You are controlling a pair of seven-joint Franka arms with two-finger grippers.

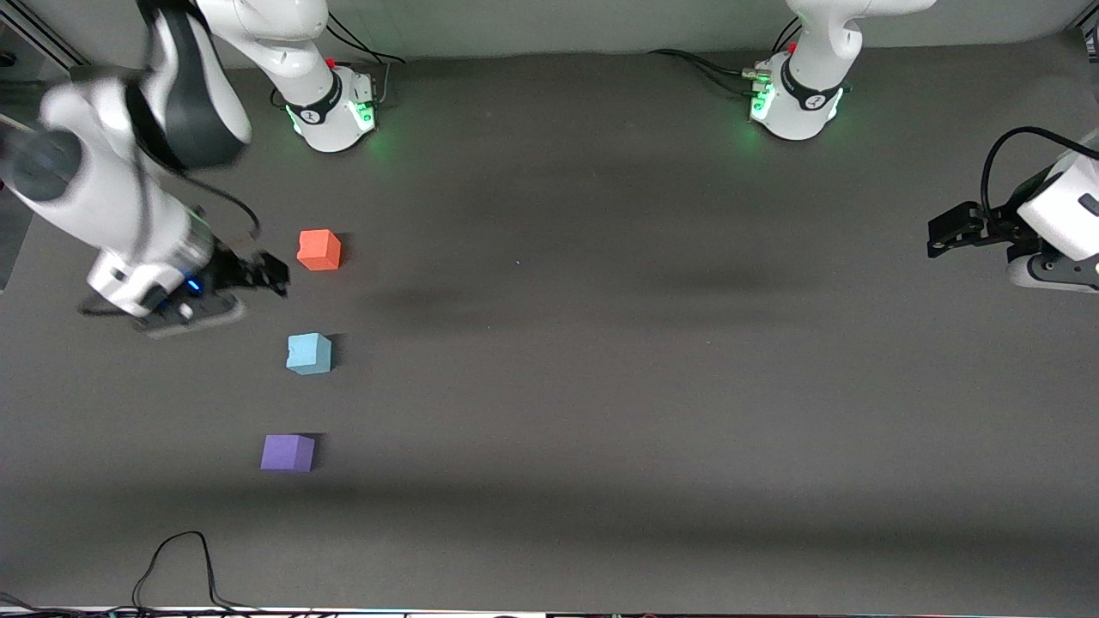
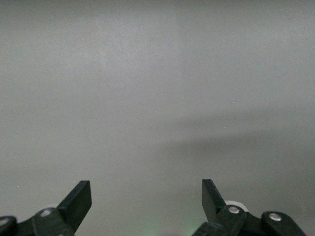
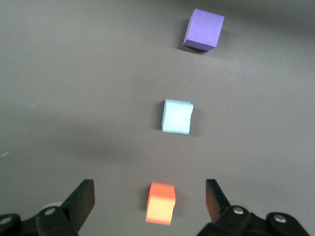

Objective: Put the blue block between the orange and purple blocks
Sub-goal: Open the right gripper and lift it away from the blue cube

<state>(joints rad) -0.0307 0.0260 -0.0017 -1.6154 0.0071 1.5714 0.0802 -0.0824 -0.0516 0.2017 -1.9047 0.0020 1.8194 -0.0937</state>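
My right tool [image 1: 276, 276], mid-left of the front frame, hangs wide open and empty near the orange block [image 1: 318, 250]. The blue block [image 1: 308, 354] sits between it and the purple block [image 1: 288, 452]. My left tool [image 1: 944, 236] waits, jaws spread, at the frame's right edge.

A dark grey tabletop [image 1: 601, 386] is stretching wide under soft shadow bands, and a thin black cable [image 1: 176, 566] is looping up from the tabletop's edge nearest the front camera, toward the right arm's end.
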